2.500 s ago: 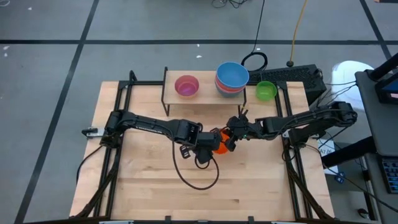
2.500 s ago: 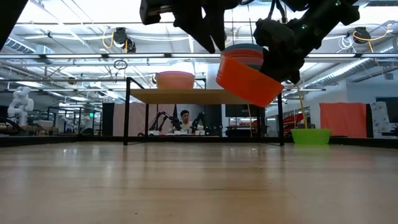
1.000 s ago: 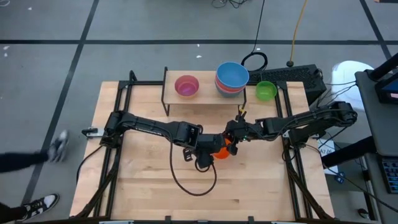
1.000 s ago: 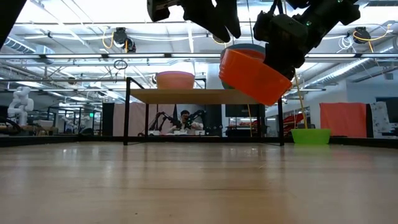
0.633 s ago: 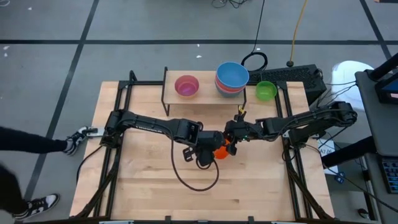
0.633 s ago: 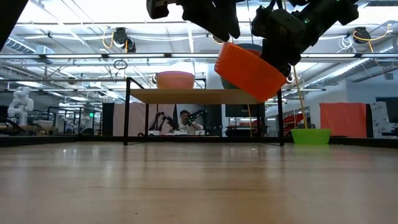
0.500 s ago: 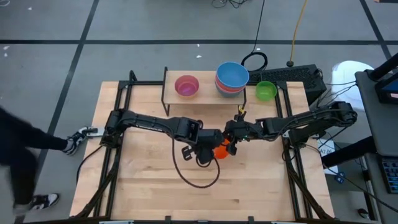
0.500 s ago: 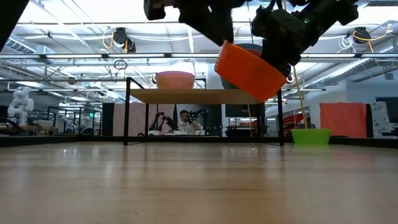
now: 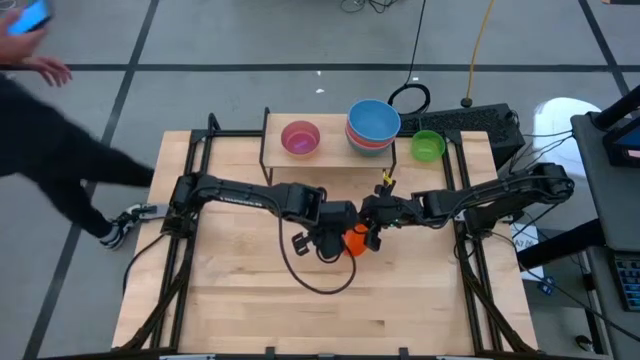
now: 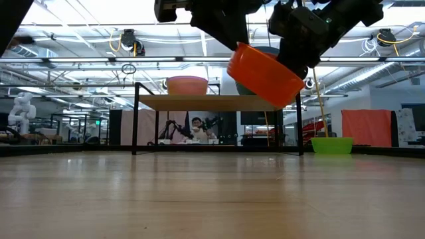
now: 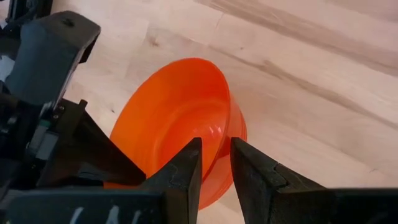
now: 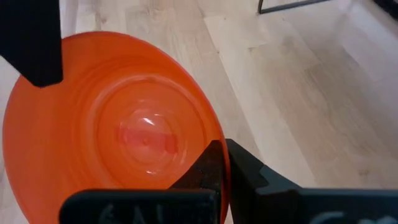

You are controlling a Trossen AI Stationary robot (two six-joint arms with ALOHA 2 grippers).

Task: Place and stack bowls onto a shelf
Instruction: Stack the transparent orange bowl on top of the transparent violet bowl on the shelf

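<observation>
The orange bowl (image 9: 356,242) hangs tilted above the middle of the table, also seen in the low view (image 10: 265,74). My right gripper (image 12: 222,149) is shut on it from the right. My left gripper (image 11: 216,146) comes from the left, open by a narrow gap, one finger inside the bowl (image 11: 174,118) and one outside. The shelf (image 9: 332,152) stands at the far edge with a pink bowl (image 9: 300,137) and a stack topped by a blue bowl (image 9: 373,121). A green bowl (image 9: 428,146) sits on the table right of the shelf. My left gripper straddles the bowl's rim (image 11: 225,118) on the side away from the right gripper, slanting down from the table's left; I cannot tell whether its fingers touch the wall. My right gripper pinches the bowl's rim (image 12: 214,127) between its two fingers, slanting down from the table's right. The bowl is lifted clear of the table and tilted.
A black cable loop (image 9: 315,282) hangs from the left arm above the table. A black keyboard (image 9: 480,124) and a cable coil (image 9: 409,98) lie at the far right. A person (image 9: 70,160) walks past the table's left side.
My left gripper has hardly moved and has only turned a little. My right gripper has turned slightly, and the bowl has tipped a bit more while staying clear of the table.
</observation>
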